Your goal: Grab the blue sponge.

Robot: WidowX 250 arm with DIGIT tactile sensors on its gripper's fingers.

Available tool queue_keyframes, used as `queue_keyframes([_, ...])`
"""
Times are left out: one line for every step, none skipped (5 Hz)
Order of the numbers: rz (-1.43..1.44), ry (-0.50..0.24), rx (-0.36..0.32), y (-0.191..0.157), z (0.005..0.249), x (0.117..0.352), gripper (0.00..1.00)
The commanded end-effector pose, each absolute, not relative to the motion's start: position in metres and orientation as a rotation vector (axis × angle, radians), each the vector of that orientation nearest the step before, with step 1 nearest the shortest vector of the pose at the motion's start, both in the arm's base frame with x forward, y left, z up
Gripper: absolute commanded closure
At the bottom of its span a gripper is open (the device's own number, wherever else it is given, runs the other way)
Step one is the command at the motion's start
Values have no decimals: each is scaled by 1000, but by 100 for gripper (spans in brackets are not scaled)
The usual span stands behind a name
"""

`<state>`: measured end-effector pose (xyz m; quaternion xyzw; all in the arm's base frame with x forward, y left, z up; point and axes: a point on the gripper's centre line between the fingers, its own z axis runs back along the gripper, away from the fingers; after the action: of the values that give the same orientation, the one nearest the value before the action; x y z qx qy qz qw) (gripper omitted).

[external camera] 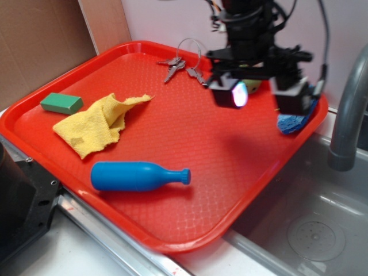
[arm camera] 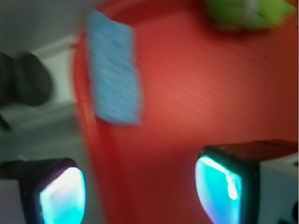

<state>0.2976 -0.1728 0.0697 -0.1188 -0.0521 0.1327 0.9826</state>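
The pincer [external camera: 261, 95] hangs over the far right corner of the red tray [external camera: 172, 230], its two fingers spread wide with bare red tray showing between them, and it has hold of nothing. The blue sponge [external camera: 294, 119] lies right at the tray's right rim, just under and beside the right-hand finger [external camera: 290, 95], which covers most of it from the outside view. In the wrist view the sponge [arm camera: 114, 74] shows as a blurred blue oblong along the tray's rim [arm camera: 86, 121], with the glowing fingertips [arm camera: 219, 186] low in the picture and clear of it.

Beyond that rim the surface drops off into a steel sink [external camera: 310, 230], and a grey tap [external camera: 348, 115] stands close by on the right, so room on that side is tight. The middle of the tray is open. A blue bottle [external camera: 138, 176] lies on its side near the front edge, a yellow cloth [external camera: 95, 126] and a green block [external camera: 61, 103] sit to the left, and keys [external camera: 181, 63] lie at the back. Something green [external camera: 253, 86] sits behind the pincer, mostly hidden; in the wrist view it [arm camera: 247, 14] is cut off at the top and too blurred to make out.
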Motion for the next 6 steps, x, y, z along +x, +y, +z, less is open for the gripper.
queue_keyframes([298,-173,-319,-174,70,347,0])
queue_keyframes([311,-160,-275,-167,60,358,0])
queue_keyframes([325,-139,-235,-164,48,364,0])
queue_keyframes([324,-119,-213,-168,38,367,15])
queue_keyframes([319,-123,-245,-161,53,360,100])
queue_keyframes([324,-122,-266,-155,75,346,100])
